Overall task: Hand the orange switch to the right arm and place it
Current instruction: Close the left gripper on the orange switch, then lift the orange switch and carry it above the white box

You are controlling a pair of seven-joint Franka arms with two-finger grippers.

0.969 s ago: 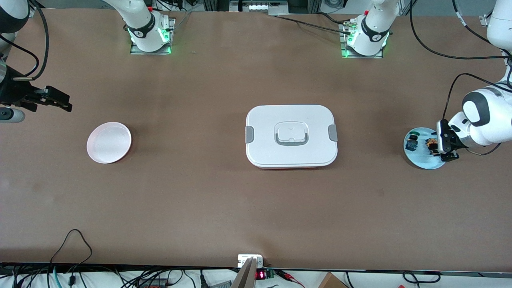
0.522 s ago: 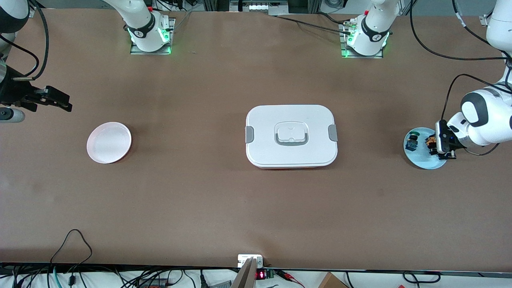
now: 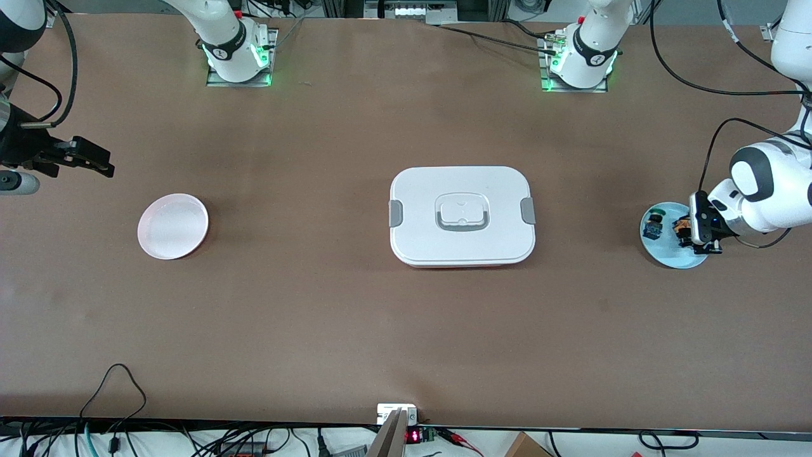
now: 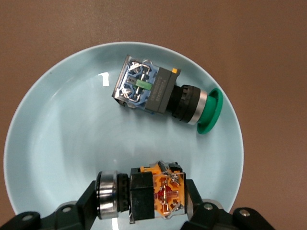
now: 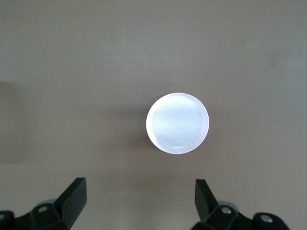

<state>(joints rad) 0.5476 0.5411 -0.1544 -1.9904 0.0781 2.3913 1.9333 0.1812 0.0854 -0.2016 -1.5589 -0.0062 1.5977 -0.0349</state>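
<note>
The orange switch (image 4: 148, 194) lies on its side on a light blue plate (image 4: 57, 143) at the left arm's end of the table. My left gripper (image 4: 142, 197) is shut on it, one finger against the silver collar end and the other against the orange block. In the front view the left gripper (image 3: 693, 240) is down at the plate (image 3: 672, 257) over the orange switch (image 3: 682, 226). My right gripper (image 3: 95, 162) waits open over the table at the right arm's end, with nothing between its fingers (image 5: 76, 194).
A second switch with blue and green parts (image 4: 158, 93) lies on the same plate, apart from the held one. A white lidded box (image 3: 462, 216) stands mid-table. A small pale round dish (image 3: 172, 226) sits near the right gripper.
The left gripper's jaws have closed onto the orange switch on the plate, and the hand has shifted slightly. The right arm has not moved.
</note>
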